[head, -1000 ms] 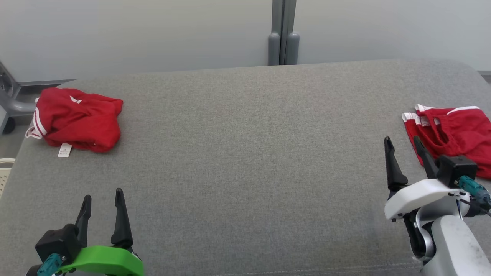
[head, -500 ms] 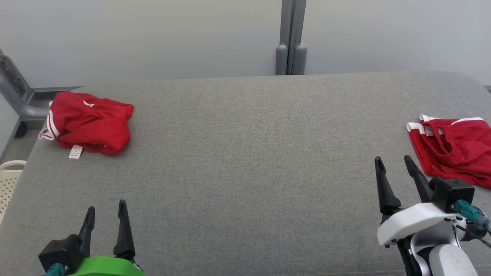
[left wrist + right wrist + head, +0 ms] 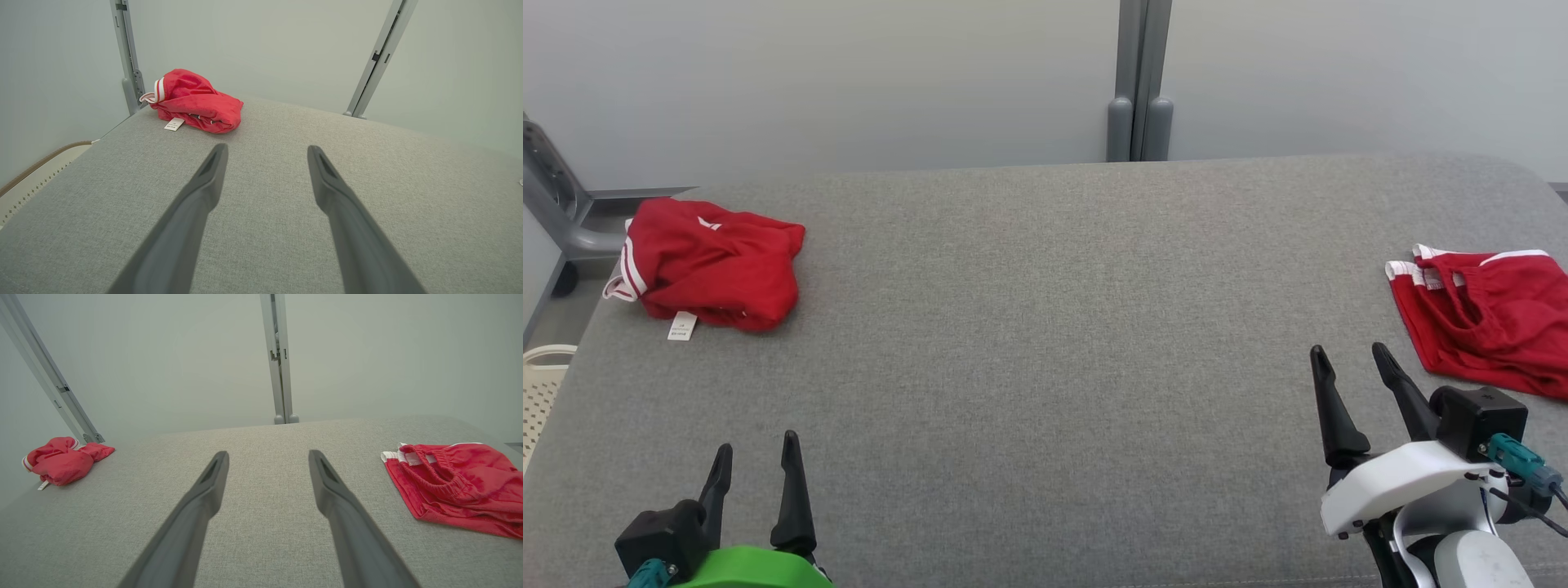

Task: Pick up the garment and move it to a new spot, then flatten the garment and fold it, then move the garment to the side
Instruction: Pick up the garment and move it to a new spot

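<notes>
The bench top (image 3: 1045, 327) is matt grey woven cloth, faintly rough. The crumpled garment (image 3: 715, 265) at its far left corner is soft red cloth with a white tag (image 3: 681, 326), perhaps paper. The post (image 3: 1139, 73) looks smooth painted metal.

Found nothing legible anywhere. Spotted one white tag (image 3: 681, 325) hanging off the near edge of the crumpled red garment (image 3: 715, 263) and lying on the grey surface (image 3: 1045, 392), marked with a few lines of dark print too small to make out from head or left wrist view. Spotted also a pale label (image 3: 416, 458) inside the waistband of the flatter red garment (image 3: 461, 486), blurred and likewise unreadable.
</notes>
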Robot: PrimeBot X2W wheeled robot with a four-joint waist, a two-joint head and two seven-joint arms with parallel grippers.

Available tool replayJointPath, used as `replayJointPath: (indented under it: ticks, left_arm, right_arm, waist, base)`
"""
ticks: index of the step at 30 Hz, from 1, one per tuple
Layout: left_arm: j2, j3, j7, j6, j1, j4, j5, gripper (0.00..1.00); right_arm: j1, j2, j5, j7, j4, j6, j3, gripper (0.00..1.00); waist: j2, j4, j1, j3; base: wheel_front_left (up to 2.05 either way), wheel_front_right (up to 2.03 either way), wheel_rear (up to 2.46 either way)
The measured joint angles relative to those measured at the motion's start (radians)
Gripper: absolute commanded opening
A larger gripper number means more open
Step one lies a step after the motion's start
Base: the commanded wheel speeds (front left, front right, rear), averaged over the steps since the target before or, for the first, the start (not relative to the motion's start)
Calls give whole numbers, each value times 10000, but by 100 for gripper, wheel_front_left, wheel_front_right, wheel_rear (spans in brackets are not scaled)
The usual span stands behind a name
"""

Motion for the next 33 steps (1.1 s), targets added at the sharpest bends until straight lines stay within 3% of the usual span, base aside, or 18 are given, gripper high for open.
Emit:
replayJointPath:
  ticks: [20, 33]
  left_arm:
    - [84, -201, 90, -140, -416, 217, 33, 100]
    - [230, -274, 211, -46, -607, 94, 165, 100]
  right_arm:
    - [170, 0, 79, 50, -71, 2, -104, 100]
    - [224, -2, 290, -61, -42, 0, -71, 100]
  waist:
    - [0, 492, 0, 39]
    - [0, 2201, 0, 99]
  base:
    - [0, 0, 0]
    - [0, 0, 0]
